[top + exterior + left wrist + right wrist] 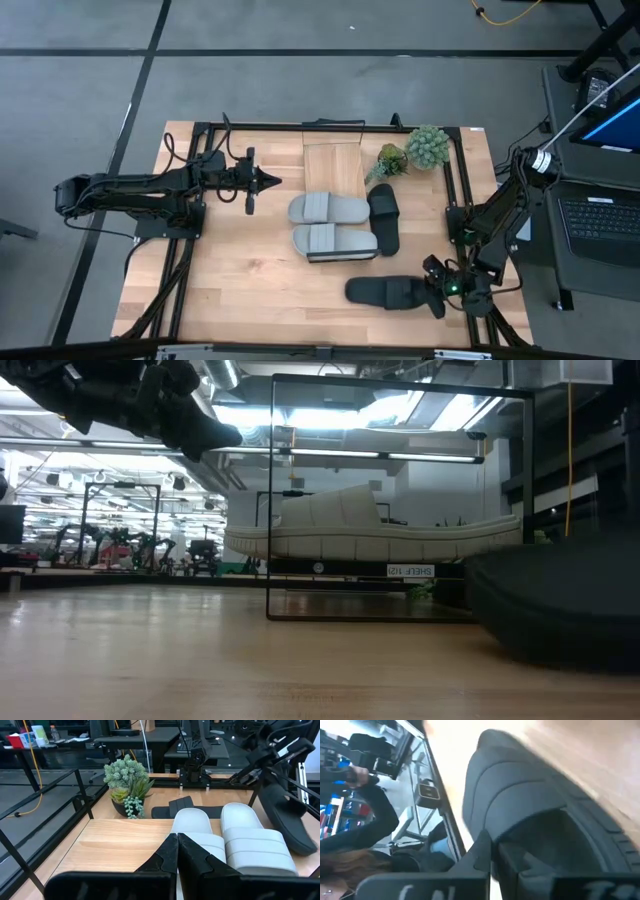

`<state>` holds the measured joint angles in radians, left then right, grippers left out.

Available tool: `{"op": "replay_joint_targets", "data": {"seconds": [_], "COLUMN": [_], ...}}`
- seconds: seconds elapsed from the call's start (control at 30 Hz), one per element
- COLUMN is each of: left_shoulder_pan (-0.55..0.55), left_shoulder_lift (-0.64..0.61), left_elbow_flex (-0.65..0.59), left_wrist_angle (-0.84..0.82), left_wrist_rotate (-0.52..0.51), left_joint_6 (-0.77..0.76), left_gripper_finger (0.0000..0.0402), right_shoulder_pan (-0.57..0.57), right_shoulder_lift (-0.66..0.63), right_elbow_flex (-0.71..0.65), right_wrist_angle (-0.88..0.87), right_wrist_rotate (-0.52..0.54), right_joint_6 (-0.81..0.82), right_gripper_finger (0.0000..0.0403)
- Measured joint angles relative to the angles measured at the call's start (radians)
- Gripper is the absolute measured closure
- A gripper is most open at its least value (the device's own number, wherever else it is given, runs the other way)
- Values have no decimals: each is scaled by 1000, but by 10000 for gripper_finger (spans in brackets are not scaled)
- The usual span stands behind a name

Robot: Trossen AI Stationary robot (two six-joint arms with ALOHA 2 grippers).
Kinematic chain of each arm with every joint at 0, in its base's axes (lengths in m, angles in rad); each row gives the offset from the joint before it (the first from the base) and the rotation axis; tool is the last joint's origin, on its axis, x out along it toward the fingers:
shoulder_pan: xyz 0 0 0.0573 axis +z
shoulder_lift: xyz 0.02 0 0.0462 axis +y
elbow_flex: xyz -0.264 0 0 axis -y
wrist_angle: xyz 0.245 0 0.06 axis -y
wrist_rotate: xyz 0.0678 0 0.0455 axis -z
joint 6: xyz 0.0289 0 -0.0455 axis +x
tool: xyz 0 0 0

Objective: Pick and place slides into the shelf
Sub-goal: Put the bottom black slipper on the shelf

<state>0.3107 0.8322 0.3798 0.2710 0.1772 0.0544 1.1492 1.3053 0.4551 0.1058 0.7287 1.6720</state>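
Surface: light wood plank tabletop (250, 290), edged by a black metal frame (455, 190), standing on a grey floor with dark lines. Beyond the table, seen from table height, a large hall with strip lights and rows of other dark arms.

Near edge, at 5 o'clock: one black slide (385, 292) held above the table, its heel end at the right gripper (440, 290), whose fingers are closed tight at the heel rim; they pinch it.

Centre: two light grey slides (330, 226) side by side, touching. Just beside them toward 3 o'clock, a second black slide (384, 217). Slides counted: four, two grey and two black, the grey two on the shelf, one black one lifted.

At 9 o'clock: left gripper (270, 181), fingers closed on nothing, hovering above the table and pointing at the grey pair.

Far edge, at 12 o'clock: one shelf (332, 166), wood top, holding the two grey slides. Toward 1 o'clock, two potted plants (415, 152), close together.

Writing: a white tag in the low view reads "SHELF", followed by digits too small to read.

Off the table at 3 o'clock: one open laptop (602, 220).
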Motion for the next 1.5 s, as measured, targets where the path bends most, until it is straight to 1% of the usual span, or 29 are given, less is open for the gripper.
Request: {"op": "replay_joint_targets", "data": {"seconds": [0.13, 0.3, 0.47, 0.57, 0.8, 0.93, 1.17, 1.23, 1.37, 1.5], "left_shoulder_pan": [0, 0, 0, 0, 0, 0, 0, 0, 0, 0], "left_shoulder_lift": [0, 0, 0, 0, 0, 0, 0, 0, 0, 0], "left_elbow_flex": [0, 0, 0, 0, 0, 0, 0, 0, 0, 0], "left_wrist_angle": [0, 1, 1, 1, 1, 1, 11, 10, 11, 11], "left_wrist_rotate": [0, 0, 0, 0, 0, 0, 0, 0, 0, 0], "left_joint_6": [0, 0, 0, 0, 0, 0, -24, -24, -25, -24], "left_gripper_finger": [401, 401, 401, 401, 401, 401, 401, 401, 401, 401], "right_shoulder_pan": [0, 0, 0, 0, 0, 0, 0, 0, -6, -61], "right_shoulder_lift": [-2, -4, -4, -4, -4, -4, -7, -13, -38, -79], "right_elbow_flex": [8, 11, 11, 11, 11, 11, 11, 11, 11, 11], "right_wrist_angle": [21, 144, 208, 264, 405, 487, 694, 738, 793, 797], "right_wrist_rotate": [22, 86, 149, 205, 334, 359, 362, 385, 485, 501], "right_joint_6": [-70, -222, -368, -498, -907, -1128, -1491, -1587, -1722, -1782], "right_gripper_finger": [391, 391, 391, 391, 392, 392, 392, 392, 392, 392]}}
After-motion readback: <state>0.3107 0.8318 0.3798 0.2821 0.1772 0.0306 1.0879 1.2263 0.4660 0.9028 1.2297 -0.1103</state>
